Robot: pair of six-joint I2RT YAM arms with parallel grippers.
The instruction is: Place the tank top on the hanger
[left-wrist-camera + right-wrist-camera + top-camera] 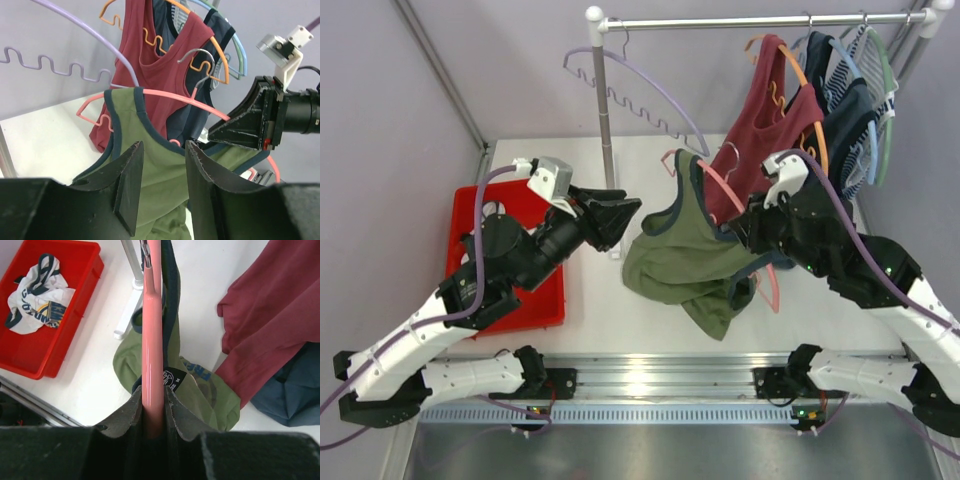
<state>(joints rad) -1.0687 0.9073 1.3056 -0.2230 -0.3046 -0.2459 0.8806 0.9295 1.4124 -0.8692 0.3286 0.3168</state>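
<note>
The olive-green tank top [675,260] hangs by one navy-trimmed strap over the left end of the salmon-pink hanger [715,175], and the rest of it sags onto the table. My right gripper [153,395] is shut on the hanger [152,340], with the tank top [200,385] bunched below it. My left gripper [620,215] stands open just left of the top. In the left wrist view the green cloth [160,165] shows beyond the parted fingers [130,185], not pinched. The pink hanger [175,97] arcs above them.
A dark red tank top [770,110] on an orange hanger and striped tops hang from the rail [750,20]. An empty lilac hanger [650,85] hangs at the left, by the stand's pole [608,130]. A red bin [455,215] holds a white printed garment [32,295].
</note>
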